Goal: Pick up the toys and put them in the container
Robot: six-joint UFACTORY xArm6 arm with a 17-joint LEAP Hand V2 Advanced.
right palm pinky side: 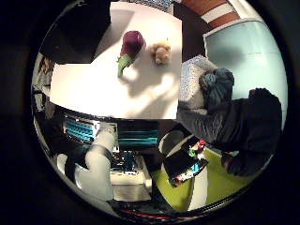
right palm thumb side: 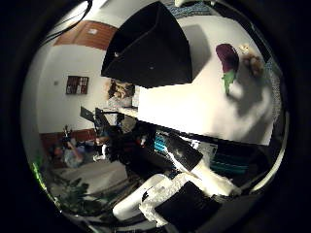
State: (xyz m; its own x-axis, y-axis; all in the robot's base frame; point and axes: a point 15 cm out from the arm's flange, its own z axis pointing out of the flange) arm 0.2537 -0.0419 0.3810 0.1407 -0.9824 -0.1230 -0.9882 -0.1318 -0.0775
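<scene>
A purple toy eggplant (right palm pinky side: 130, 49) with a green stem lies on the white table (right palm pinky side: 103, 84), and a small tan plush toy (right palm pinky side: 162, 53) lies right beside it. A black open container (right palm thumb side: 154, 49) stands on the same table a short way from the toys. The right thumb side palm view also shows the eggplant (right palm thumb side: 228, 60) and the plush toy (right palm thumb side: 251, 64). My hand (right palm pinky side: 94, 161) is high above the table's near edge, away from the toys. Its white and black fingers (right palm thumb side: 160, 199) are relaxed and hold nothing.
The table's front edge (right palm pinky side: 117, 117) lies under the hand, with shelves of teal and white boxes (right palm pinky side: 136, 138) below it. A black basket with small coloured items stands on the bright green floor beside the table. A wall and cluttered floor (right palm thumb side: 78, 155) lie beyond.
</scene>
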